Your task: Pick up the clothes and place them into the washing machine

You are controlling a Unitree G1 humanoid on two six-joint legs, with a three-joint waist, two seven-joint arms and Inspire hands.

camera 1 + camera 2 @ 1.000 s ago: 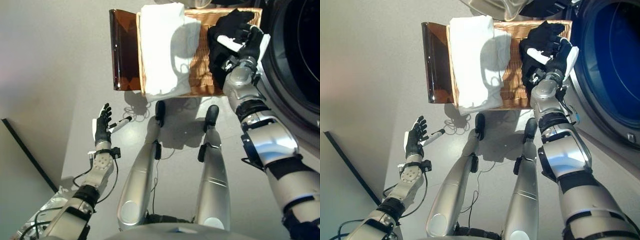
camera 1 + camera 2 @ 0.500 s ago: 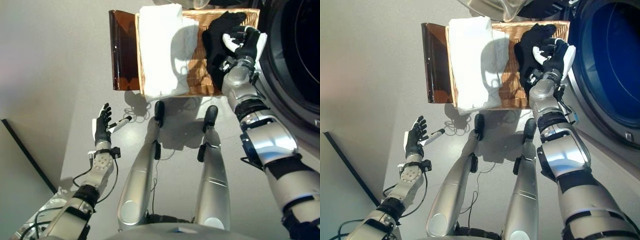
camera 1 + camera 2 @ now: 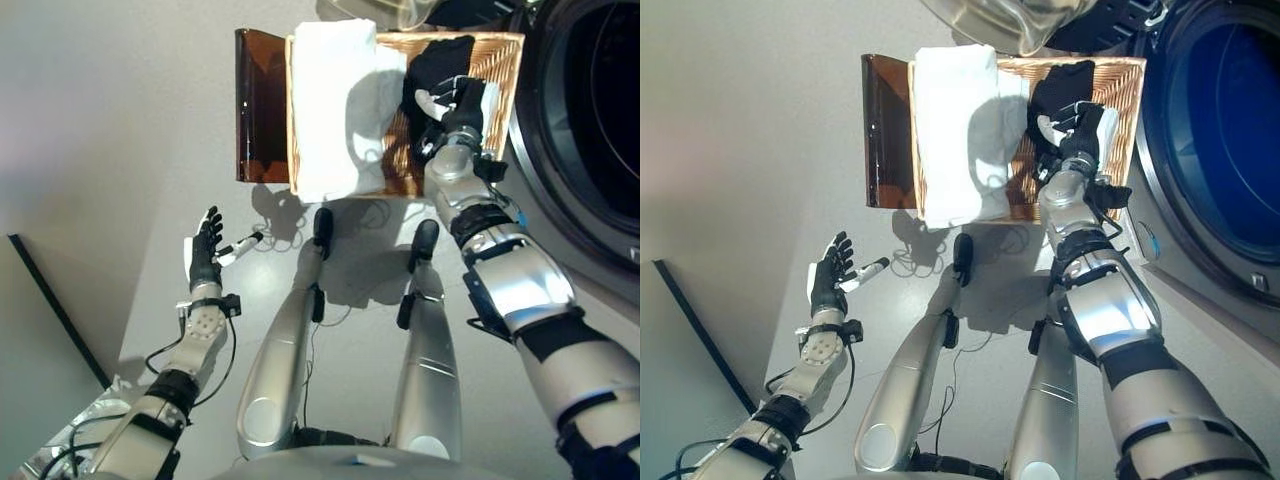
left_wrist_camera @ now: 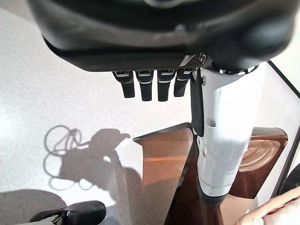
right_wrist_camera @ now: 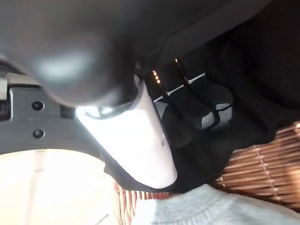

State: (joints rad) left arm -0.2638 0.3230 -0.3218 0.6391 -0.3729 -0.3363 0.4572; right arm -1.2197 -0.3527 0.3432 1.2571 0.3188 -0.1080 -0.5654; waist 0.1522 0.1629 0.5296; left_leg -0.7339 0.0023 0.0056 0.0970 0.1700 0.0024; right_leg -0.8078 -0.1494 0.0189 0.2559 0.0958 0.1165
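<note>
The right hand (image 3: pixel 455 100) curls its fingers (image 5: pixel 201 110) into black clothes (image 3: pixel 440 62) at the wicker basket's (image 3: pixel 500 60) right side, beside a white garment (image 3: pixel 335 100). Grasping underway; next, reopen the hand. The left hand (image 3: pixel 207 250) hangs open, empty.

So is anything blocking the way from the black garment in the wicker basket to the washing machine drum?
Nothing visible does. The right hand is curled on the black garment in the woven wicker basket; the washing machine's round opening is open beside it.
</note>
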